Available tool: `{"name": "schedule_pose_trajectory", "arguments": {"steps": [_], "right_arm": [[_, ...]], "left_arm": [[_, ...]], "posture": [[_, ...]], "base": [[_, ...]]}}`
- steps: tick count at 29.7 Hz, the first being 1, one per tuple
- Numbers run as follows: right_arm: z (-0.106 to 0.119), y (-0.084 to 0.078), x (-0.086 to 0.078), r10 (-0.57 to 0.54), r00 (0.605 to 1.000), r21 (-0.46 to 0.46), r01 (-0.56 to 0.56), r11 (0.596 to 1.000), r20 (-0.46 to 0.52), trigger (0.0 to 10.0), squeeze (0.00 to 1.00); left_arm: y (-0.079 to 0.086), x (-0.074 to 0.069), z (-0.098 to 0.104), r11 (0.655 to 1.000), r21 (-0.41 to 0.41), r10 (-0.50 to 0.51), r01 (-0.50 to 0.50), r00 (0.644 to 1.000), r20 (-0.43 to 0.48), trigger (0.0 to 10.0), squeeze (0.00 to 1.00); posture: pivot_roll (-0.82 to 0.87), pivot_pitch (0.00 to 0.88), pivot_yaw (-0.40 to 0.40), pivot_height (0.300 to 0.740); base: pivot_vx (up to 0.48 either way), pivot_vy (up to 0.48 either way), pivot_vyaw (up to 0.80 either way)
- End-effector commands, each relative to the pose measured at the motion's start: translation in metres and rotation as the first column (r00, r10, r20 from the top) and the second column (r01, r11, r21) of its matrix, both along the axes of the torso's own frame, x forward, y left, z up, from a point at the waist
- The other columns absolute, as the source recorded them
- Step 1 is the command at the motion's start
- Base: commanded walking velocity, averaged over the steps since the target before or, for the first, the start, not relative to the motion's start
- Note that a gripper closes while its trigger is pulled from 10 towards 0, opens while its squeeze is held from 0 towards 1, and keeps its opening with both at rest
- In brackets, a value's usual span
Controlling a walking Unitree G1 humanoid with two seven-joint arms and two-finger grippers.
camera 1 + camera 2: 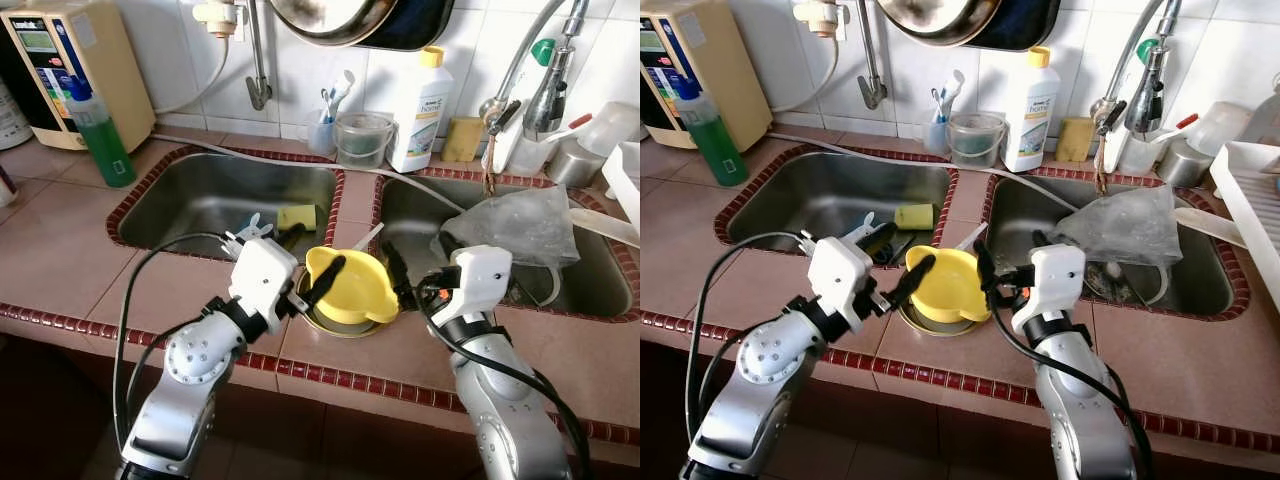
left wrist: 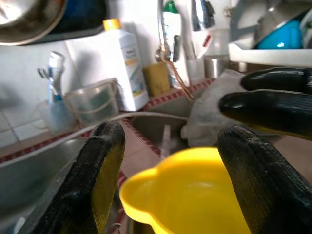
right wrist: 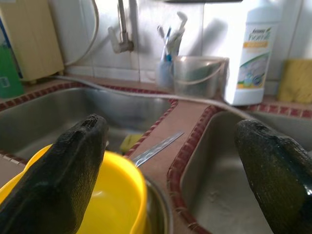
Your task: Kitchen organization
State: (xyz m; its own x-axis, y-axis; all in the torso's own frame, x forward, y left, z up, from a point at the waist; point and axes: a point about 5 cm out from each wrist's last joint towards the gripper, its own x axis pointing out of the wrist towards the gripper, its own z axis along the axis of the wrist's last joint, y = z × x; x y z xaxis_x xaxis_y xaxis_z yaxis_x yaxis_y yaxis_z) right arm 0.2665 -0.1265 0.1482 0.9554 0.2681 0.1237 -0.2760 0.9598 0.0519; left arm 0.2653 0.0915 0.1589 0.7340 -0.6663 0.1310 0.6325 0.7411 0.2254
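Both sets of jaws are standing wide open, and neither is holding anything. Between them a yellow jug (image 1: pixel 352 285) is sitting on the tiled counter (image 1: pixel 70 250), on the strip dividing the two sinks, and it is resting in what looks like a shallow metal dish (image 1: pixel 330 322) whose rim is peeking out beneath it.

Everything else is arranging itself around that jug. The left gripper (image 1: pixel 308 283) is reaching in from the jug's left, one black finger lying across the rim and the other pointing past the jug toward the left sink (image 1: pixel 225 200); whether the finger is actually touching the rim, I cannot tell. The right gripper (image 1: pixel 400 278) is hovering just beside the jug's right side, its fingers spread with one by the jug's wall and the other out over the right sink (image 1: pixel 480 250).

Just behind the jug a knife (image 3: pixel 156 148) is lying on the divider. Left of the jug, in the left sink, a yellow sponge (image 1: pixel 296 216) is sitting. Right of the jug, a crumpled plastic bag (image 1: pixel 515 225) is lying in the right sink. Against the wall beyond the jug, a white bottle (image 1: pixel 420 110), a clear tub (image 1: pixel 363 138) and a cup of toothbrushes (image 1: pixel 322 125) are standing, and well off to the left a green bottle (image 1: pixel 100 135) is standing.
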Motion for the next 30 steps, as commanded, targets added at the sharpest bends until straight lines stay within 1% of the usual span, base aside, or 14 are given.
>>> {"name": "schedule_pose_trajectory", "arguments": {"steps": [1,5,8,12,13,14,18,21,30], "right_arm": [[0.007,0.004,-0.002,0.033,0.999,0.008,-0.033,0.999,0.013,10.0,0.0],[0.004,0.007,-0.003,0.06,0.998,0.0,-0.06,0.998,-0.017,10.0,0.0],[0.001,0.007,-0.001,0.071,0.996,0.016,-0.071,0.997,-0.051,10.0,0.0],[0.0,0.005,0.001,0.074,0.995,0.015,-0.074,0.997,-0.064,10.0,0.0],[0.0,0.004,0.002,0.072,0.994,0.012,-0.071,0.997,-0.076,10.0,0.0],[-0.001,0.003,0.005,0.082,0.99,0.006,-0.082,0.997,-0.117,10.0,0.0],[-0.001,0.001,0.008,0.071,0.987,-0.001,-0.072,0.997,-0.147,10.0,0.0],[-0.005,-0.002,0.012,0.066,0.978,-0.009,-0.069,0.998,-0.197,10.0,0.0],[-0.006,-0.005,0.026,0.1,0.963,-0.043,-0.114,0.993,-0.251,10.0,0.0]], "left_arm": [[0.0,-0.005,-0.002,0.999,0.017,-0.03,0.03,1.0,-0.008,10.0,0.0],[0.005,-0.011,-0.007,0.998,0.037,-0.05,0.051,0.999,-0.017,10.0,0.0],[0.006,-0.014,-0.006,0.997,0.045,-0.065,0.066,0.998,-0.013,10.0,0.0],[0.006,-0.015,-0.005,0.997,0.045,-0.07,0.07,0.997,-0.012,10.0,0.0],[0.006,-0.015,-0.004,0.996,0.042,-0.073,0.073,0.997,-0.01,10.0,0.0],[0.005,-0.016,-0.001,0.996,0.039,-0.076,0.076,0.997,-0.01,10.0,0.0],[0.004,-0.017,0.001,0.997,0.029,-0.075,0.075,0.997,-0.004,10.0,0.0],[0.002,-0.019,0.004,0.997,0.012,-0.078,0.078,0.997,0.003,10.0,0.0],[-0.003,-0.019,0.011,0.997,-0.012,-0.072,0.072,0.997,0.017,10.0,0.0]], "posture": [[-0.08,0.052,-0.005,0.74],[-0.07,0.051,-0.013,0.74],[-0.07,0.049,-0.013,0.74],[-0.07,0.048,-0.015,0.74],[-0.06,0.043,-0.016,0.74],[-0.06,0.043,-0.018,0.74],[-0.06,0.037,-0.023,0.74],[-0.06,0.032,-0.033,0.74],[-0.05,0.027,-0.052,0.74]], "base": [[0.0,0.0,0.0],[0.0,0.0,0.0],[0.0,0.0,0.0],[0.0,0.0,0.0],[0.0,0.0,0.0],[0.0,0.0,0.0],[0.0,0.0,0.0],[0.0,0.0,0.0],[0.0,0.0,0.0]]}}
